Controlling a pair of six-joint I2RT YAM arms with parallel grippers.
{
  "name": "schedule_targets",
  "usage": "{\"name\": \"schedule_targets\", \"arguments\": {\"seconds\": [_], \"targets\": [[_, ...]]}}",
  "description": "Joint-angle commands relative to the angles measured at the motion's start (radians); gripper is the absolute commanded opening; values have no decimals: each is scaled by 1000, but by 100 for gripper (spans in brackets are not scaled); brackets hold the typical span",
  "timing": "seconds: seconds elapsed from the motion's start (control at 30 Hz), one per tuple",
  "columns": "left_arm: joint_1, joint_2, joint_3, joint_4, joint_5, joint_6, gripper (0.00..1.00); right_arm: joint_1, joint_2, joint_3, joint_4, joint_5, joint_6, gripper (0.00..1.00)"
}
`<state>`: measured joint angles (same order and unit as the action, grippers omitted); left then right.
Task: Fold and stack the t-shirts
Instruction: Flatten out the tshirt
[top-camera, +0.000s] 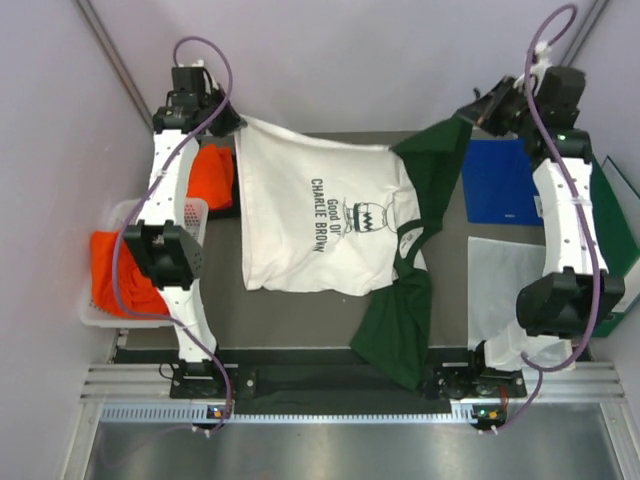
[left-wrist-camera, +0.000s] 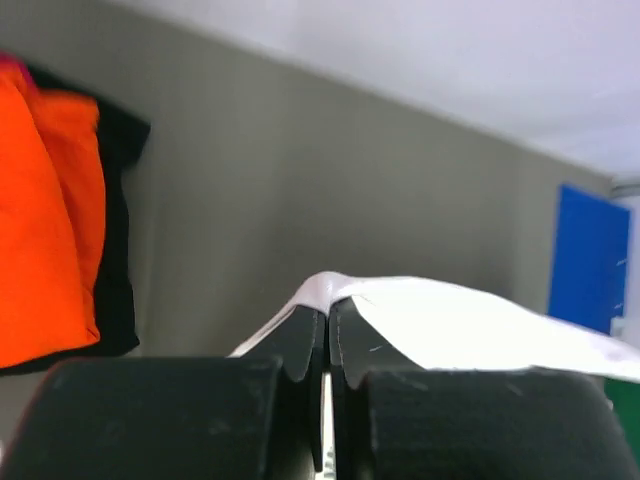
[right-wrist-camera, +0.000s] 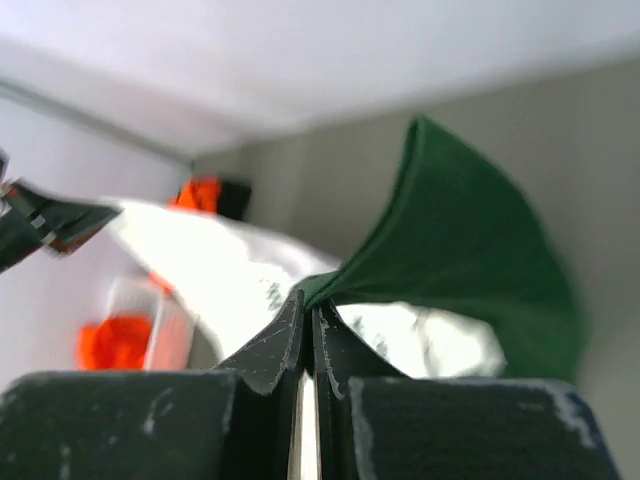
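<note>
Orange t-shirt (top-camera: 118, 272), apparently crumpled, in white basket (top-camera: 193, 214)

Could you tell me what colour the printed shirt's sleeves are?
Dark green sleeves, clearest in the top external view.

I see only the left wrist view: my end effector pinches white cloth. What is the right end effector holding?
Observer: The right end effector is shut on a dark green sleeve of the same Charlie Brown t-shirt.
Operator: And the other sleeve?
Observer: The other sleeve lies bunched at the near side.
Operator: Any orange shirt besides the one I see?
Observer: Yes, one orange t-shirt sits in the white basket.
</note>
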<state>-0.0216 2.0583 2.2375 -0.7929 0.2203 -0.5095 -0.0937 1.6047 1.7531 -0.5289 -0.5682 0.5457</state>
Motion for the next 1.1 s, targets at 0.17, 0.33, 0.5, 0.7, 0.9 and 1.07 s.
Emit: {"name": "schedule_targets", "arguments": {"seconds": [0.17,0.33,0.5,0.7,0.9,1.07], "targets": [[6,-464,48,219,-261,94,0,5,-301,378,156,375,-292,0],[6,-590,40,207,-289,158,0,6,-437,439,161,387,-300,0],[5,-713,27,212,-248,164,0,9,-535,471,208,298,-260,0],[2,-808,19,207,-275,200,0,45,-578,595,214,315,-277,0],[-14,-796,1,193,-291,209,0,58,-531,626,213,382,-302,0],[-14,-667,-24,152,-277,209,0,58,-456,459,314,396,-299,0]]}}
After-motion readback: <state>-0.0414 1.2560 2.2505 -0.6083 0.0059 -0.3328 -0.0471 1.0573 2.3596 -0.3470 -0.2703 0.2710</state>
